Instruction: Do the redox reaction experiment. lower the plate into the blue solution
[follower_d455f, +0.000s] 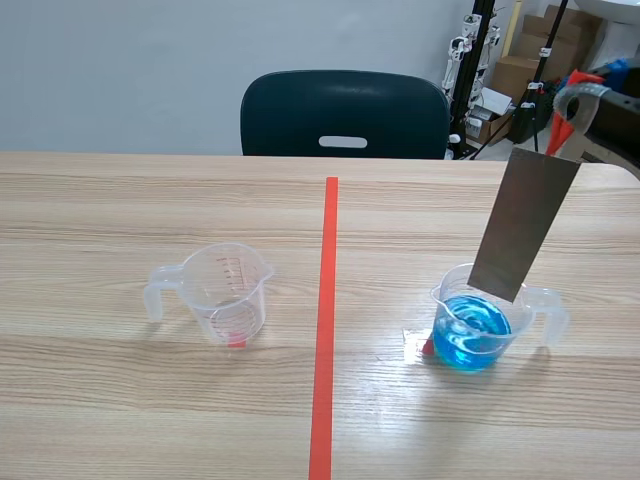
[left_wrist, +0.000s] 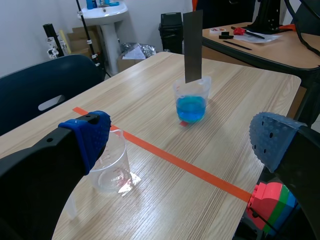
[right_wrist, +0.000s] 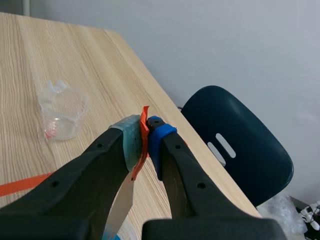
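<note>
A grey metal plate (follower_d455f: 523, 225) hangs tilted over the clear beaker of blue solution (follower_d455f: 478, 328) on the table's right side. Its lower edge is about level with the beaker's rim, above the liquid. My right gripper (follower_d455f: 572, 105) is shut on an orange-red tab at the plate's top. In the right wrist view the fingers (right_wrist: 162, 137) pinch that tab, and the plate (right_wrist: 120, 205) drops away below them. In the left wrist view the plate (left_wrist: 192, 45) stands over the beaker (left_wrist: 191, 102). My left gripper (left_wrist: 182, 135) is open and holds nothing.
An empty clear measuring beaker (follower_d455f: 225, 293) with red marks stands left of the orange-red tape line (follower_d455f: 325, 330). A dark chair (follower_d455f: 345, 115) is behind the table's far edge. Boxes and stands crowd the back right. The table's right edge is close to the blue beaker.
</note>
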